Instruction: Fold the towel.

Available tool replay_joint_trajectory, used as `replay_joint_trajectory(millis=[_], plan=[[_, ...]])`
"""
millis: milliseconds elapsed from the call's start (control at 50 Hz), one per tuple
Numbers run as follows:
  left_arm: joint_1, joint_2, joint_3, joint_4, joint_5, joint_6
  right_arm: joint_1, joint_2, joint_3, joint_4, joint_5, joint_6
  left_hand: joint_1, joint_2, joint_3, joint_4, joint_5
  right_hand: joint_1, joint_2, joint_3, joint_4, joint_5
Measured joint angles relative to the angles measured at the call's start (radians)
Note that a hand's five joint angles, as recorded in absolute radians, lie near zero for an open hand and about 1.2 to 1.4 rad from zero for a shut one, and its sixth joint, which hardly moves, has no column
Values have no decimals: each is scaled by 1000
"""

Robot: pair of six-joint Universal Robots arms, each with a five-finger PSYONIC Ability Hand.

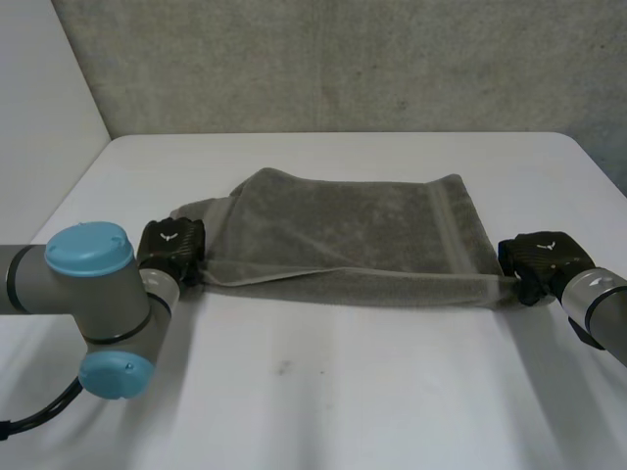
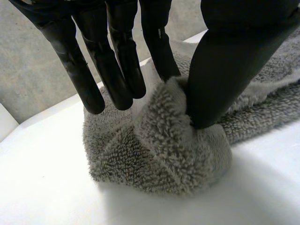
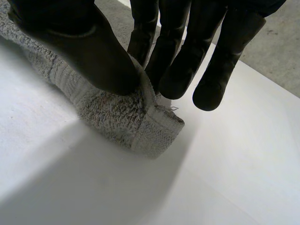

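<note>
A grey towel [image 1: 343,225] lies folded across the middle of the white table [image 1: 343,401], its front edge lifted slightly off the surface. My left hand [image 1: 171,250] is at the towel's front left corner. In the left wrist view the thumb [image 2: 225,70] and one finger pinch a bunched fold of towel [image 2: 159,150], while the other fingers [image 2: 89,79] stay straight behind it. At the front right corner is my right hand [image 1: 544,257]. There the thumb [image 3: 84,51] presses the towel's hemmed corner [image 3: 117,117] against a finger.
A grey wall stands behind the table's far edge. Bare table surface lies in front of the towel, between the two arms, and the left arm's elbow [image 1: 98,304] sits low over the front left of the table.
</note>
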Motion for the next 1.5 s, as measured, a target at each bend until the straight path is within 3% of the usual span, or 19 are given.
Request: replay_joint_trajectory(millis=[60, 120, 320, 500, 680, 860, 1020, 1200, 1380, 1500], plan=[[6, -5, 3, 4, -4, 5, 0, 0, 0, 0, 0, 0, 175, 169, 175, 176, 175, 0, 0, 0, 0, 0], [11, -6, 1, 5, -10, 19, 0, -2, 0, 0, 1, 0, 214, 232, 236, 237, 229, 0, 0, 0, 0, 0], [43, 52, -46, -5, -22, 142, -1, -32, -8, 6, -3, 1, 247, 271, 276, 278, 260, 0, 0, 0, 0, 0], [79, 344, -110, -37, -13, 193, -2, -238, -80, 92, -6, 5, 265, 273, 279, 279, 271, 0, 0, 0, 0, 0], [63, 726, -59, -228, 49, 188, -10, -493, -341, 369, -25, 8, 265, 274, 279, 280, 275, 1, 0, 0, 0, 11], [61, 855, 54, -484, 137, 186, -11, -528, -605, 652, -59, 0, 265, 274, 279, 280, 276, 3, 0, 0, 0, 15], [75, 739, 122, -635, 134, 184, -2, -418, -664, 759, -61, -58, 265, 274, 279, 280, 276, 3, 0, 0, 0, 15], [79, 405, 300, -644, 130, 182, 72, -120, -809, 749, -12, -96, 265, 274, 280, 281, 276, 3, 0, 0, 0, 15], [76, 81, 780, -552, 122, 137, 183, 231, -1323, 581, 133, -46, 265, 274, 280, 282, 276, 4, 0, 0, 0, 15], [74, 7, 1059, -370, 51, -41, 204, 302, -1573, 334, 198, 45, 265, 274, 280, 282, 276, 5, 0, 0, 0, 15]])
